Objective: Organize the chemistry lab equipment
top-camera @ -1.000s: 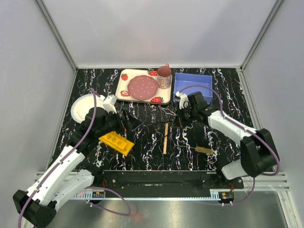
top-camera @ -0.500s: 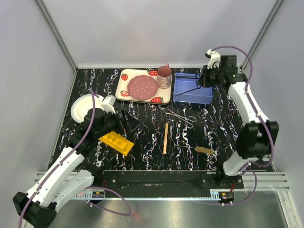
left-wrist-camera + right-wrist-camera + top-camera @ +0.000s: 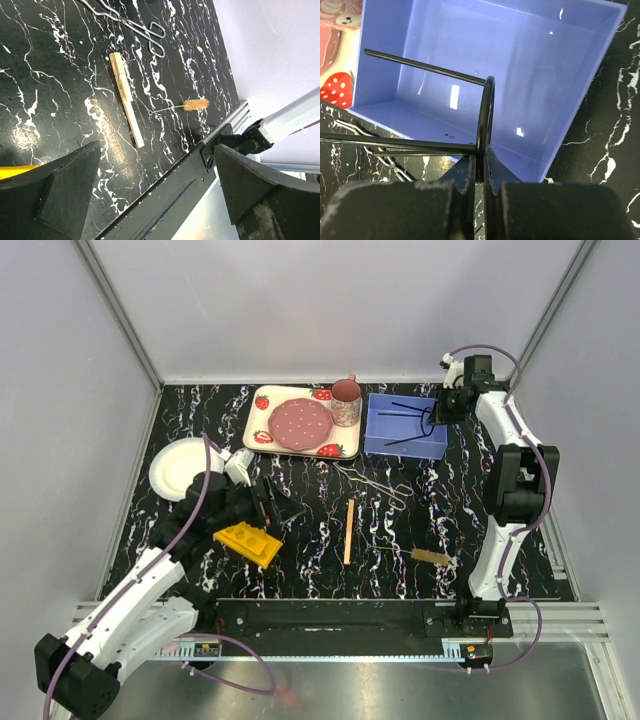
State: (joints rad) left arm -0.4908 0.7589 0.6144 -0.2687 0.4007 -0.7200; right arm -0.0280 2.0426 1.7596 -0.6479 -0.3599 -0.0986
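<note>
Black, white-veined marble tabletop [image 3: 310, 560] lies under me. Nearest, my left gripper [image 3: 157, 150] gapes wide, with the yellow plastic rack with round holes [image 3: 248, 540] just beside it and the slim wooden stick [image 3: 126, 90] ahead. Farther off, my right gripper [image 3: 480, 172] pinches a thin black wire ring-ended tool [image 3: 486, 107] over the blue plastic box [image 3: 570, 110].

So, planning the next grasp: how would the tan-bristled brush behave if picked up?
The tube brush is likely very light: just a thin wire and small tuft. That wire probably flexes and could pivot between jaws. Lying flat, it may skid when pushed.
</note>
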